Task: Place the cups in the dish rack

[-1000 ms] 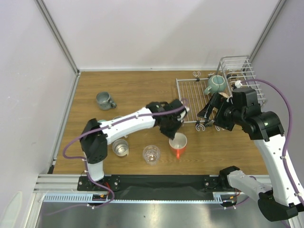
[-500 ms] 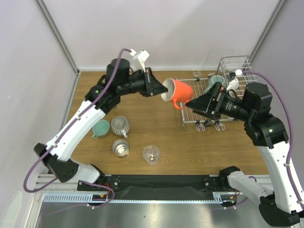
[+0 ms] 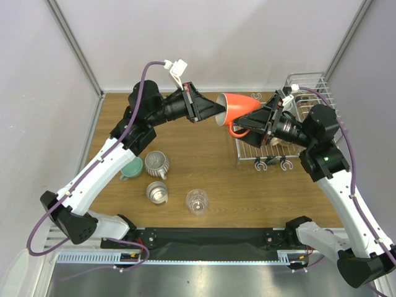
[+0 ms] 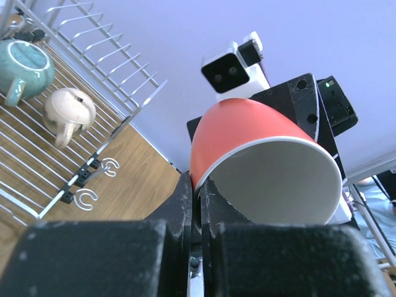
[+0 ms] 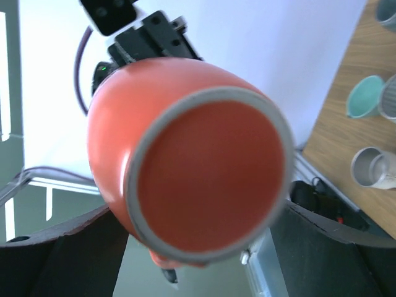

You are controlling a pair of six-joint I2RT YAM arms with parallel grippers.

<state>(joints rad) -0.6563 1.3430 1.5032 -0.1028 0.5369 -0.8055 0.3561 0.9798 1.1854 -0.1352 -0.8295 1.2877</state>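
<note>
My left gripper (image 3: 213, 111) (image 4: 199, 198) is shut on the rim of a mug (image 3: 236, 111) (image 4: 247, 133) that is orange outside and white inside. It holds the mug on its side, high above the table. My right gripper (image 3: 250, 120) (image 5: 204, 247) is open, with a finger on either side of the mug's base (image 5: 207, 179). A teal mug (image 4: 21, 65) and a beige mug (image 4: 68, 111) lie on the flat grid of the silver wire dish rack (image 3: 309, 83) (image 4: 117, 93). On the table stand a teal cup (image 3: 131, 167), a ribbed cup (image 3: 157, 164), a steel cup (image 3: 157, 192) and a clear glass (image 3: 197, 200).
The rack stands at the back right, its tall basket against the right wall. White walls close the table at the back and both sides. A grey-blue cup (image 5: 390, 18) shows at the edge of the right wrist view. Both arms meet in the air left of the rack.
My left gripper has lifted the orange mug from the table and raised it further, tipped on its side. My right gripper has swung up and left to the mug's base.
</note>
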